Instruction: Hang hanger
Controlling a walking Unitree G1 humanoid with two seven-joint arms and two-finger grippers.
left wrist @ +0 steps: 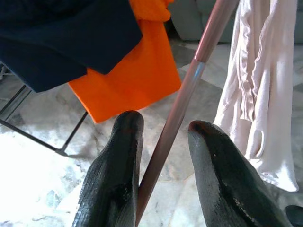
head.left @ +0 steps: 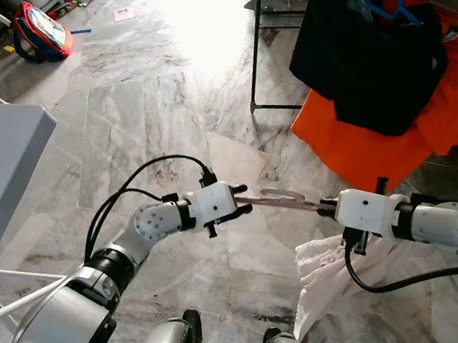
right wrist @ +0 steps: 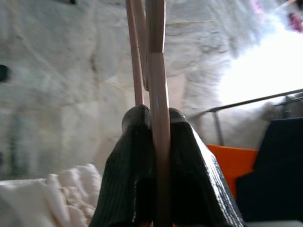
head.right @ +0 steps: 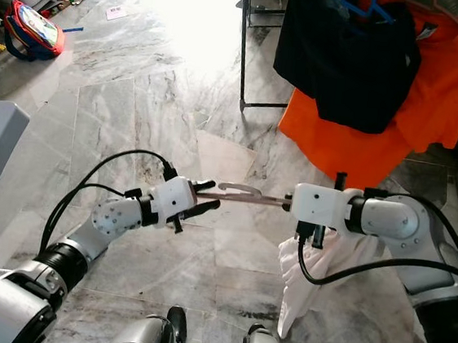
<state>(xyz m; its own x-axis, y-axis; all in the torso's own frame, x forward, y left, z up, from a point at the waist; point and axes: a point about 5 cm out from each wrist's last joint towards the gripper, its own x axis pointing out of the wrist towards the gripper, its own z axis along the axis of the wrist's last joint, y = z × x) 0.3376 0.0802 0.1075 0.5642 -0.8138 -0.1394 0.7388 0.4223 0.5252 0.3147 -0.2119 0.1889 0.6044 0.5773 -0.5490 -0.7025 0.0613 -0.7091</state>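
The thin pinkish metal hanger (head.left: 279,198) is held low over the grey marble floor (head.left: 162,107), between the two arms.

The right gripper (head.left: 326,206) is squeezed tight on one end of the hanger. The right wrist view shows this best: the two black fingers (right wrist: 137,165) press the pink bar from both sides, with a second thin bar running beside it.

The left gripper (head.left: 242,199) sits at the other end. In the left wrist view its black fingers (left wrist: 120,161) are apart, and the pink bar (left wrist: 182,99) runs between them, close to one finger. I cannot tell if it touches.

From the head, a white cloth droops down below the right gripper, nearly to the floor. Ahead stands a black metal rack (head.left: 256,51) with a black shirt (head.left: 372,59) and an orange shirt (head.left: 432,111) on it. A blue hanger (head.left: 389,8) pokes out on top of the black shirt.

A grey table edge (head.left: 10,148) is close on the left. A red bag (head.left: 40,30) lies far off. The floor between the arms and the rack is open.
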